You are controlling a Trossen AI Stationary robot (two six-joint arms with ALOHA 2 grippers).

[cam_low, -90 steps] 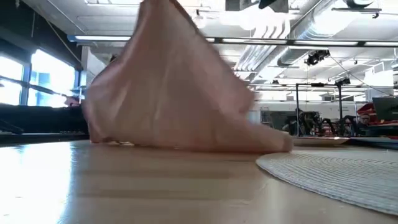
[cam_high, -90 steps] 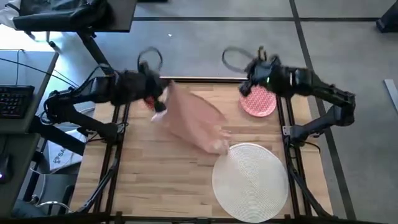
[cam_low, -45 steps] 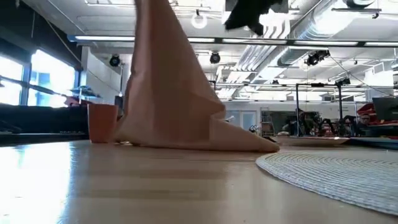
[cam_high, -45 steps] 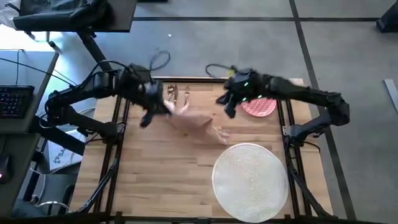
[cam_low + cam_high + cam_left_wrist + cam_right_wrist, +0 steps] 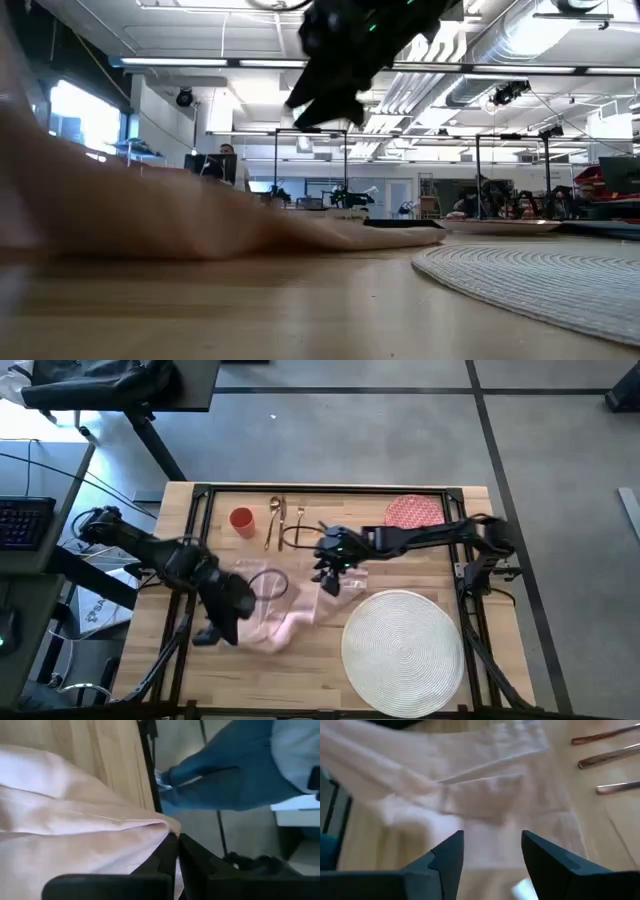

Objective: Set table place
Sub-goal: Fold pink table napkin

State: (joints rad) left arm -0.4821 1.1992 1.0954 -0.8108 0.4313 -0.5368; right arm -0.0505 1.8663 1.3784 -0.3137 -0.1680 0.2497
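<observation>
Sprawling crumpled pink napkin (image 5: 285, 615) on table (image 5: 300, 670)

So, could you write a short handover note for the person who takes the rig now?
Left hand: shut on the napkin, near the table's left front.
Right hand: open, above the napkin's other end, holding nothing.
Placemat at right front. Plate, gold cutlery and orange cup along the far edge.
Done: only the placemat looks placed.
Left: flatten the napkin, then move plate, cutlery and cup to the placemat.
</observation>
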